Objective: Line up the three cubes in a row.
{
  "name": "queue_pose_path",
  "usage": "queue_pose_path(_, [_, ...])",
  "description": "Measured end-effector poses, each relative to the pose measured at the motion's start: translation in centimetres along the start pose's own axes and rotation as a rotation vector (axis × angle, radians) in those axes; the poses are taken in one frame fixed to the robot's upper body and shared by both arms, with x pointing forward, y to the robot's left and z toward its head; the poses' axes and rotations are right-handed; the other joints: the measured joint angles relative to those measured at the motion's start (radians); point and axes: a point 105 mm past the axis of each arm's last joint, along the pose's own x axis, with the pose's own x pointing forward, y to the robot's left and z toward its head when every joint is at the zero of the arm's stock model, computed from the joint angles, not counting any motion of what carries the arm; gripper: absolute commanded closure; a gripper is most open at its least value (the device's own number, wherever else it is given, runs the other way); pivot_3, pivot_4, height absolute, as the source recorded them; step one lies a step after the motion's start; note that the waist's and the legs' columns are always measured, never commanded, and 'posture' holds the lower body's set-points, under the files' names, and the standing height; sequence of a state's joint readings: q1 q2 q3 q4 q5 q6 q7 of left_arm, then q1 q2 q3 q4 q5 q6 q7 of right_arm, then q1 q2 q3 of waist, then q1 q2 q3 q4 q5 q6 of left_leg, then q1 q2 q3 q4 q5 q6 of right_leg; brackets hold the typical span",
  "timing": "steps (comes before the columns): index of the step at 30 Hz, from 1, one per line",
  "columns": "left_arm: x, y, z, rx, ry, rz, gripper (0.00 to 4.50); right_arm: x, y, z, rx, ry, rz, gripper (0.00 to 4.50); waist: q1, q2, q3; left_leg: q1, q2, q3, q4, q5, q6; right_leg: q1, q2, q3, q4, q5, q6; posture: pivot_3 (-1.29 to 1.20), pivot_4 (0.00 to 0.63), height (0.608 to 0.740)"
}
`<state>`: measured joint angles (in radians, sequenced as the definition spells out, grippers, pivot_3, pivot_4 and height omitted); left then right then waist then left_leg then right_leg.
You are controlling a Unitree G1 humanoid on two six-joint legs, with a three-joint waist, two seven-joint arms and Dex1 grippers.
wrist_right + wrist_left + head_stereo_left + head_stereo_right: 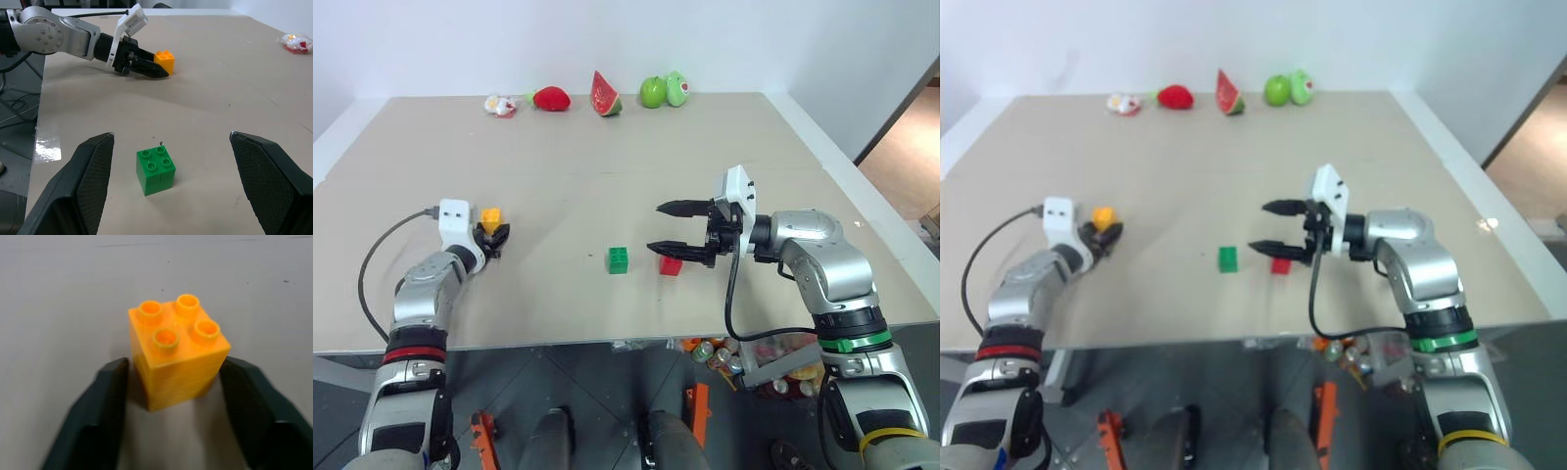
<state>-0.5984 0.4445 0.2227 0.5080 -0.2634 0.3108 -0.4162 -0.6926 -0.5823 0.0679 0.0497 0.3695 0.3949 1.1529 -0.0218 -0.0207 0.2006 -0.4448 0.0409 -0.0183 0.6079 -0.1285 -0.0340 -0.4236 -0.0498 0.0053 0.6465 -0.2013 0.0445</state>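
Note:
A yellow-orange cube (175,348) stands on the table at the left, studs up. My left gripper (495,233) is closing on it, one black finger (105,396) at each side. The green cube (619,259) sits near the table's middle front. Just right of it lies the red cube (671,265), partly covered by the lower finger of my right gripper (654,227). That gripper points left and stands open, holding nothing. In the right wrist view the green cube (155,171) lies between its wide-apart fingers, with the yellow-orange cube (165,61) farther off.
Toy fruits line the far edge of the table (558,176): a strawberry (551,98), a watermelon slice (605,94), a green apple (652,92), and a small wrapped item (499,105). A box of bottles (773,357) sits below the table's front edge at the right.

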Motion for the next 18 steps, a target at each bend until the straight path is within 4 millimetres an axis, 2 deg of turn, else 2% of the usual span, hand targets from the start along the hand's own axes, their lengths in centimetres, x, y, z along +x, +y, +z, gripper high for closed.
queue_pose_path(1, [0.1,0.0,0.1,-0.001,-0.001,0.000,3.18,0.0,0.0,0.0,-0.001,0.000,0.000,0.57,0.000,0.000,0.000,0.000,0.000,0.000,0.000,0.000,0.000,0.000,0.000,0.000,0.000,0.000,0.000,0.00,0.150,0.740])
queue_pose_path(5, [0.1,-0.3,0.0,0.009,0.004,-0.016,3.18,0.0,-0.1,-0.1,0.000,0.000,-0.003,0.57,0.000,0.000,0.000,0.000,0.000,0.000,0.000,0.000,0.000,0.000,0.000,0.000,0.000,0.000,0.000,0.00,0.150,0.740])
queue_pose_path(7, [0.1,-0.9,0.1,0.052,0.008,-0.073,3.18,-0.1,-0.2,-0.2,0.004,0.003,-0.007,0.57,0.000,0.000,0.000,0.000,0.000,0.000,0.000,0.000,0.000,0.000,0.000,0.000,0.000,0.000,0.000,0.00,0.150,0.740])
queue_pose_path(11, [-0.8,-3.0,1.2,0.249,-0.018,-0.280,3.18,-0.8,-0.6,-0.5,0.002,0.029,-0.021,0.57,0.000,-0.001,0.000,0.000,0.000,0.001,-0.001,0.000,-0.001,0.000,0.000,0.000,-0.001,0.000,0.000,0.00,0.150,0.740])
queue_pose_path(13, [-1.3,-4.1,1.4,0.315,-0.020,-0.386,3.18,-1.5,-0.8,-0.7,-0.001,0.056,-0.027,0.57,0.000,-0.001,0.000,0.000,0.000,0.001,-0.002,0.000,-0.001,-0.001,-0.001,0.000,-0.001,0.000,-0.001,0.00,0.150,0.740])
queue_pose_path(16, [-2.9,-6.5,0.8,0.381,0.021,-0.638,3.18,-4.4,-1.1,-1.7,0.017,0.121,-0.057,0.57,0.004,-0.001,0.000,-0.001,0.001,0.003,-0.003,0.000,-0.001,0.000,-0.001,0.000,-0.001,-0.002,0.000,0.00,0.150,0.740])
queue_pose_path(18, [-3.7,-7.4,0.4,0.368,0.054,-0.748,3.18,-5.8,-1.4,-2.2,0.035,0.142,-0.090,0.57,0.003,-0.001,0.000,-0.001,0.003,0.006,-0.003,0.000,-0.001,-0.001,-0.001,0.000,-0.001,-0.003,-0.001,0.00,0.150,0.740])
